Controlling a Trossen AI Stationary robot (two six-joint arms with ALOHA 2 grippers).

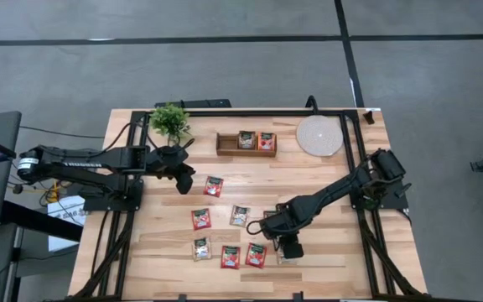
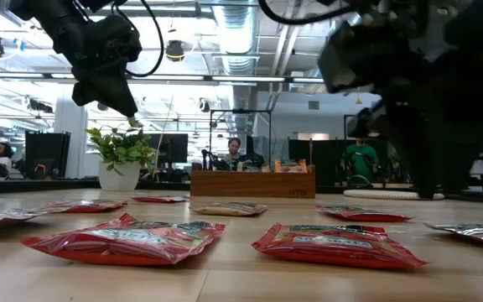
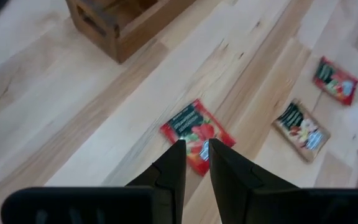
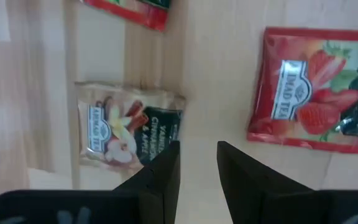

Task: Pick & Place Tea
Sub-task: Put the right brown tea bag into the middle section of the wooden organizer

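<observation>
Open-plan office or lab; monitors (image 2: 44,153), exposed ceiling ducts (image 2: 233,33).

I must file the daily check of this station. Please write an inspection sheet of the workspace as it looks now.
Surface: wooden table, dry, no spill seen.
Job's things: two tea sachets in the wooden box; red sachet and about six more lying loose on the table.
Clutter: potted plant and round pale disc at the far edge.
End effectors: left end effector above the red sachet, fingers slightly apart, holding nothing; right end effector low over the table beside a beige sachet, fingers apart, holding nothing.
Cables: black cable running off the table's left side.
Surroundings: people at desks in the room behind.
</observation>
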